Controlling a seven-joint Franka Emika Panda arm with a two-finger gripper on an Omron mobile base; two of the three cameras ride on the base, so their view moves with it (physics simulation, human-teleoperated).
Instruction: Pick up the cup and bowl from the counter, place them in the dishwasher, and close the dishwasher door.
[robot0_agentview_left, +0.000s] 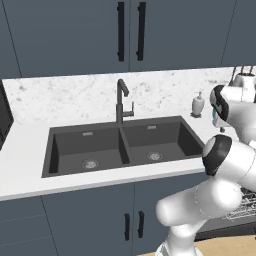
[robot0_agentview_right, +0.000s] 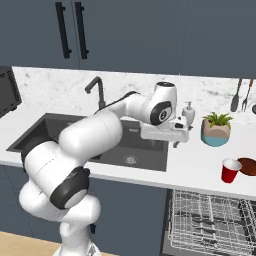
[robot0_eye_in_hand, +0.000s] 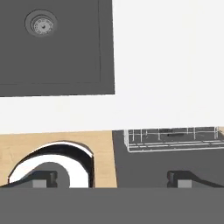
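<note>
The red cup (robot0_agentview_right: 230, 170) stands upright on the white counter (robot0_agentview_right: 195, 162) at the right, and touching or just behind it is the dark reddish-brown bowl (robot0_agentview_right: 247, 166). My gripper (robot0_agentview_right: 176, 143) hangs above the counter just right of the sink (robot0_agentview_right: 125, 150), well left of the cup. In the hand view the gripper (robot0_eye_in_hand: 113, 179) is open, its fingertips (robot0_eye_in_hand: 43, 179) wide apart with nothing between them. Below the counter edge the dishwasher's wire rack (robot0_agentview_right: 210, 220) is pulled out over the lowered dishwasher door (robot0_eye_in_hand: 148, 164).
A potted plant (robot0_agentview_right: 216, 129) and a soap dispenser (robot0_agentview_right: 188, 112) stand behind the gripper on the counter. Utensils (robot0_agentview_right: 237, 97) hang on the back wall. The faucet (robot0_agentview_left: 121, 102) rises behind the double sink (robot0_agentview_left: 120, 145). A dark appliance (robot0_agentview_right: 7, 90) sits far left.
</note>
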